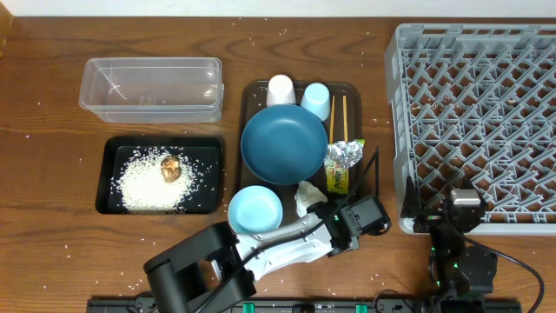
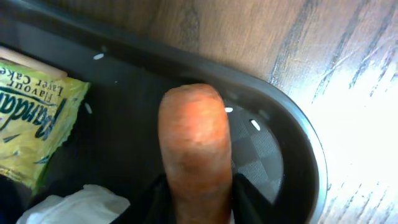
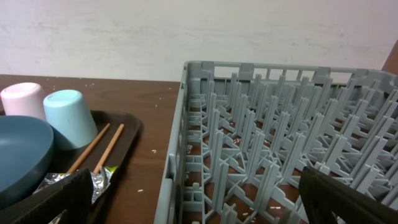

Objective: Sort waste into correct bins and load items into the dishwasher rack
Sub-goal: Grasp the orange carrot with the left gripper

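The orange carrot [image 2: 194, 143] is what I'm on. It's stubby, with dull orange skin, a few brownish scuffs, and a rounded tip pointing away from me. It's lying in the corner of the brown tray [image 2: 297, 140] nearest me, close to the green-yellow wrapper [image 2: 34, 118] and the crumpled napkin [image 2: 74, 205].

My left gripper [image 2: 198, 196] pinches its near end, a finger snug on each side as far as I can see. So I reckon this is the grab step of the waste sorting.

Next move, imo: lift it clear of the tray rim, then carry it past the plate [image 1: 284, 143] to the black tray [image 1: 102, 174], where the rice [image 1: 143, 187] and brown lump [image 1: 170, 169] sit. It looks smooth, so it could slip.

My right gripper [image 3: 196, 180] hangs spread wide and empty by the dishwasher rack [image 3: 186, 112] on the counter [image 1: 52, 243].
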Action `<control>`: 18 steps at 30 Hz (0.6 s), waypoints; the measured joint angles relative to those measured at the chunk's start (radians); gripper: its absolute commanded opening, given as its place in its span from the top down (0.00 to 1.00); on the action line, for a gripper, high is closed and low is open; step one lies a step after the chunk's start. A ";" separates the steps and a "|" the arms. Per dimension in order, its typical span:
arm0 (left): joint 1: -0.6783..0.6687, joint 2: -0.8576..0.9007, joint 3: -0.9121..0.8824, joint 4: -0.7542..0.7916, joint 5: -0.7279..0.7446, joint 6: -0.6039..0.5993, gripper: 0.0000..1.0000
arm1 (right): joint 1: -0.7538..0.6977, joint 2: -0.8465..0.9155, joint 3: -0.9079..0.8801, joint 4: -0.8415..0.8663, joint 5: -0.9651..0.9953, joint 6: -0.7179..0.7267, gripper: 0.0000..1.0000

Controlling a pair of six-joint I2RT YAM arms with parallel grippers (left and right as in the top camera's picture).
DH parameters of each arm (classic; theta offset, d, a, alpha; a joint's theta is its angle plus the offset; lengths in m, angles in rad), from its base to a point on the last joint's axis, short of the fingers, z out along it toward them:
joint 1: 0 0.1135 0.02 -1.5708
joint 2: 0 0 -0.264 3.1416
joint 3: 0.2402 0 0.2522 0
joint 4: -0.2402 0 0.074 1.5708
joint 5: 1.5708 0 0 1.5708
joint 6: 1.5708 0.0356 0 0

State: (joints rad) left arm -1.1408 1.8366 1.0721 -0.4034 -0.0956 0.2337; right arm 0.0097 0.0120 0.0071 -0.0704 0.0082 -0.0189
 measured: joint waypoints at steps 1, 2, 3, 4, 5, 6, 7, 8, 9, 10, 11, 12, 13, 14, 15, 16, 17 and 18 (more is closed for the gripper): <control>0.000 0.000 0.000 -0.001 0.000 -0.001 0.69 | 0.000 0.000 0.000 0.000 0.000 0.000 0.01; 0.000 0.000 0.000 -0.001 0.000 -0.001 0.70 | 0.000 0.000 0.000 0.000 0.000 0.000 0.01; 0.000 0.000 0.000 -0.001 0.000 -0.001 0.70 | 0.000 0.000 0.000 0.000 0.000 0.000 0.01; 0.000 0.000 0.000 -0.002 0.001 -0.001 0.72 | 0.000 0.000 0.000 0.000 0.000 0.000 0.01; 0.000 0.000 0.000 -0.001 0.001 -0.002 0.74 | 0.000 0.000 0.000 0.000 0.000 0.000 0.01; 0.000 0.000 0.000 -0.002 0.002 -0.004 0.74 | 0.000 0.000 0.000 0.000 0.000 0.000 0.01; 0.000 0.000 0.000 -0.002 0.002 -0.005 0.75 | 0.000 0.000 0.000 0.000 0.000 0.000 0.01; 0.000 0.000 0.000 -0.002 0.003 -0.007 0.75 | 0.000 0.000 0.000 0.000 0.000 0.000 0.01; 0.000 0.000 0.000 -0.002 0.003 -0.011 0.75 | 0.000 0.000 0.000 0.000 0.000 0.000 0.01; 0.000 0.000 0.000 -0.002 0.002 -0.018 0.75 | 0.000 0.000 0.000 0.000 0.000 0.000 0.01; 0.000 -0.002 0.000 -0.003 0.002 -0.026 0.75 | 0.000 0.000 0.000 0.000 0.000 0.000 0.01; 0.000 -0.003 0.000 -0.004 0.003 -0.031 0.75 | 0.000 0.000 0.000 0.000 0.000 0.000 0.01; 0.000 -0.008 0.000 -0.004 0.003 -0.039 0.75 | 0.000 0.000 0.000 0.000 0.000 0.000 0.01; 0.000 -0.014 0.000 -0.005 0.003 -0.047 0.75 | 0.000 0.000 0.000 0.000 0.000 0.000 0.01; 0.000 -0.026 0.000 -0.005 0.003 -0.054 0.75 | 0.000 0.000 0.000 0.000 0.000 0.000 0.01; 0.000 -0.038 0.000 -0.005 0.003 -0.058 0.75 | 0.000 0.000 0.000 0.000 0.000 0.000 0.01; 0.000 -0.053 0.000 -0.005 0.003 -0.062 0.75 | 0.000 0.000 0.000 0.000 0.000 0.000 0.01; 0.000 -0.074 0.000 -0.005 0.003 -0.066 0.75 | 0.000 0.000 0.000 0.000 0.000 0.000 0.01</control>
State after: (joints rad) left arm -1.1408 1.7622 1.0721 -0.4080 -0.0929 0.1677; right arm 0.0097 0.0120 0.0071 -0.0704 0.0082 -0.0189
